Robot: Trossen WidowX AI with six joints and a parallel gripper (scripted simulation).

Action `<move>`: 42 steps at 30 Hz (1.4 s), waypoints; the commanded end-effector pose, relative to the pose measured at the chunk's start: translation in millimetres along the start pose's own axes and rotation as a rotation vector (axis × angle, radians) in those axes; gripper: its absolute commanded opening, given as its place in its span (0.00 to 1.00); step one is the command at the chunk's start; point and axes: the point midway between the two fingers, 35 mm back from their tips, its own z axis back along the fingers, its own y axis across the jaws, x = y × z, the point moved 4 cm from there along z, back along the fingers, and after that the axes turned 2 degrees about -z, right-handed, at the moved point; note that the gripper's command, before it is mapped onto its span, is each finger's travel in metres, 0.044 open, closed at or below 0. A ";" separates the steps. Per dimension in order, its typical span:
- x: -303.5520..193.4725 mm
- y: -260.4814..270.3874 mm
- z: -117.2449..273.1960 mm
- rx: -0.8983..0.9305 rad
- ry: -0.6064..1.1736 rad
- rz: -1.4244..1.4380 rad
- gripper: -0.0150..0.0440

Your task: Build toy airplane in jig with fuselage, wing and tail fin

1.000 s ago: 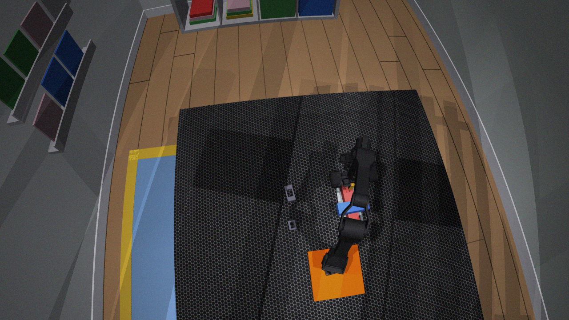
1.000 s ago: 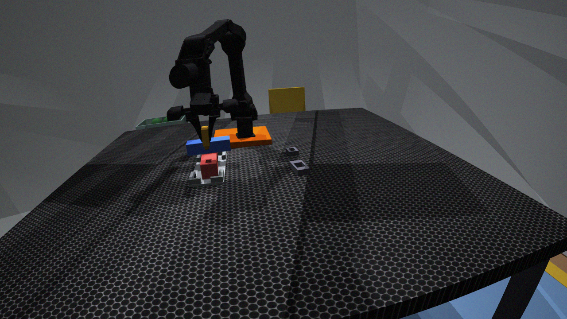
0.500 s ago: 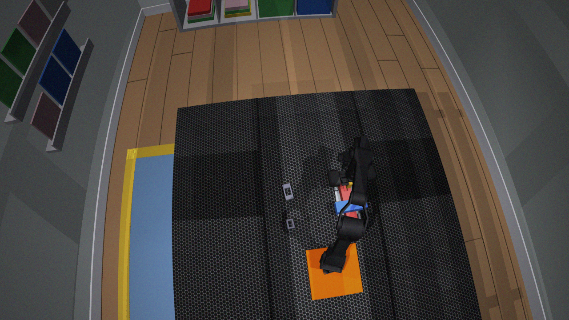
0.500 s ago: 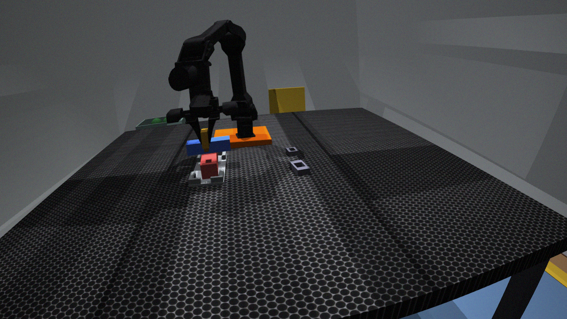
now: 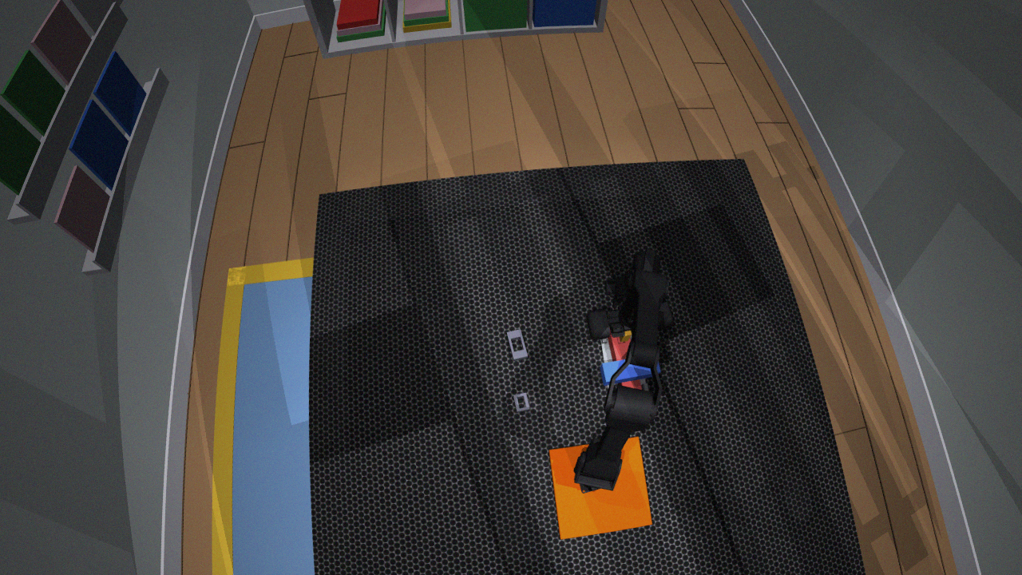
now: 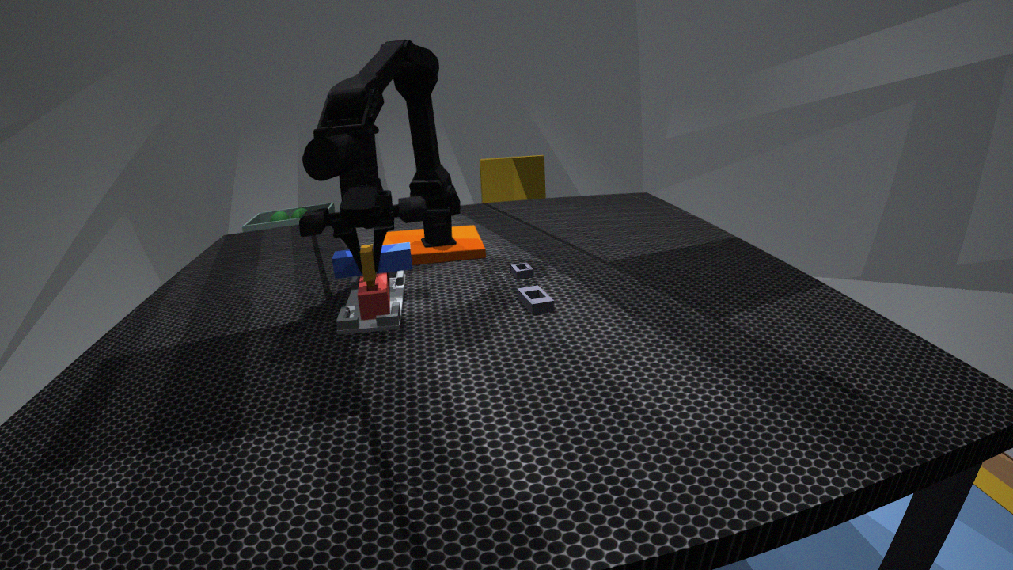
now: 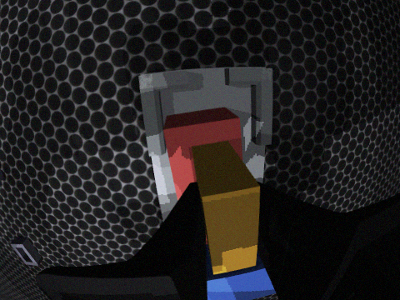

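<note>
The red fuselage [image 5: 619, 348] [image 6: 373, 305] [image 7: 200, 135] lies flat in the grey cradle [image 6: 347, 324] [image 7: 151, 117]. The blue wing [image 5: 613, 372] [image 6: 396, 256] [image 7: 237, 285] lies across the fuselage; its tab is hidden. My gripper [image 6: 366, 266] [image 7: 216, 187] points down over the tail end, shut on the yellow tail fin [image 5: 627, 335] [image 6: 366, 256] [image 7: 231, 225]. The fin is upright. In the exterior view its narrow tab shows at the tail socket; how deep it is in cannot be told. The wrist view hides the socket behind the fin.
A larger grey frame [image 5: 520, 354] [image 6: 540, 307] and a smaller one [image 5: 516, 402] [image 6: 522, 275] lie on the table beside the cradle. The arm stands on an orange base plate [image 5: 600, 514] [image 6: 460, 249]. The wing is close behind the fingers.
</note>
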 end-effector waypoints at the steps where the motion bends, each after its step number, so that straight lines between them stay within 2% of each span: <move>1: -1.1 -0.1 -8.7 -0.002 0.007 0.003 0.36; 8: -1.1 -0.1 -10.8 -0.002 0.007 0.003 0.36; 13: -0.8 0.2 -8.8 0.001 0.004 0.000 0.31; 14: -0.8 0.2 -8.8 0.001 0.004 0.000 0.26; 18: -0.8 0.2 -8.8 0.001 0.004 0.000 0.25; 28: -0.8 0.2 -8.8 0.001 0.004 0.000 0.69; 37: -0.4 0.1 -6.7 0.001 0.004 0.001 0.69; 42: 3.1 -0.8 49.5 -0.001 0.005 0.002 0.69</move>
